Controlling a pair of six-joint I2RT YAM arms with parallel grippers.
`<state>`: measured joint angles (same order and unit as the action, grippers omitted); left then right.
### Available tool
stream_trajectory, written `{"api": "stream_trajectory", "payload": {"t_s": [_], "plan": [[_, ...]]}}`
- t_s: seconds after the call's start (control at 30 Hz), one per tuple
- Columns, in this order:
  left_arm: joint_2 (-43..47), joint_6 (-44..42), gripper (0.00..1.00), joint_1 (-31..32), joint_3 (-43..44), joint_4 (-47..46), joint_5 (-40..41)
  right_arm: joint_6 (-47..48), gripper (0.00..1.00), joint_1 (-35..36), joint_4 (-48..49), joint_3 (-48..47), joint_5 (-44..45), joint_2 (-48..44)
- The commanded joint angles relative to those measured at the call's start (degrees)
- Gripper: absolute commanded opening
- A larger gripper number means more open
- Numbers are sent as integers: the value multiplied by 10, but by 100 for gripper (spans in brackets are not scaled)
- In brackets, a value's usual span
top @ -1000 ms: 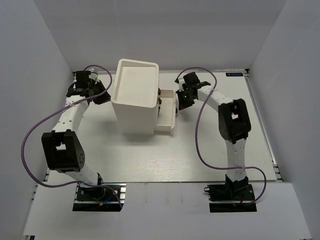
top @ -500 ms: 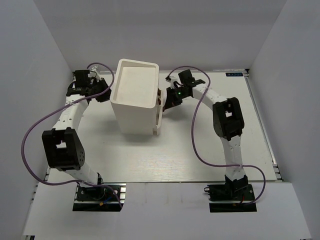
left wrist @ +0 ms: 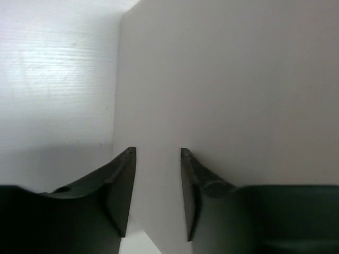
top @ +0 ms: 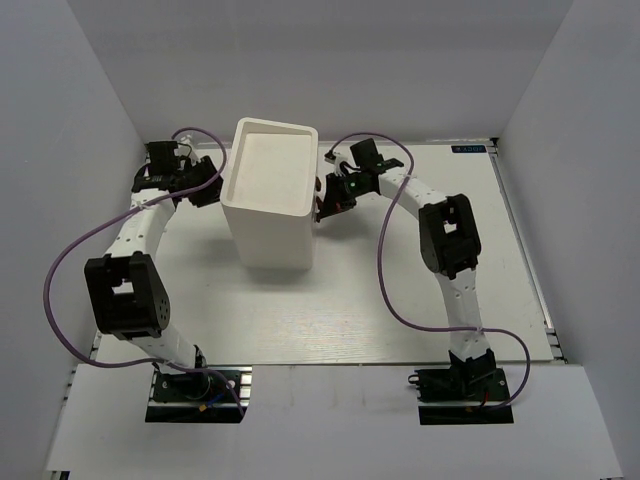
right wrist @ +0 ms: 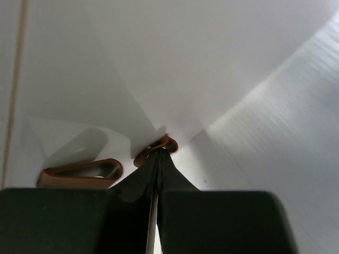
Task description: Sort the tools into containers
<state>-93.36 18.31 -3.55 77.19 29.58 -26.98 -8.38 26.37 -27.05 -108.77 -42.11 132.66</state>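
The tall white box-shaped cabinet (top: 268, 180) stands between the two grippers on the white table (top: 400, 300). Its drawers (right wrist: 95, 95) are pushed in on the side that faces the right gripper (top: 326, 200). That black two-finger gripper has its jaws pressed fully together with nothing between them. Its tip touches a small brown knob (right wrist: 169, 143) directly ahead of it on a white drawer front. A second brown knob (right wrist: 79, 172) lies just left of the fingers in the wrist view. The left gripper (left wrist: 158, 152) is close against the opposite side of the cabinet, its black jaws parted and gripping nothing. Whether its fingertips touch the wall I cannot tell. The plain white cabinet wall lies straight ahead of it, with a vertical cabinet edge just left of the gap.
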Motion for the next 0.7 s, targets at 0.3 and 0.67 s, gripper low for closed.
{"api": "stream_trajectory", "payload": {"t_s": [0.3,0.67], "plan": [[158,86,99,-32,10,76,228,158,91,-45,46,287,222,-288],[396,-93,99,-27,-52,-40,85,145,91,-47,-43,311,342,-419]]}}
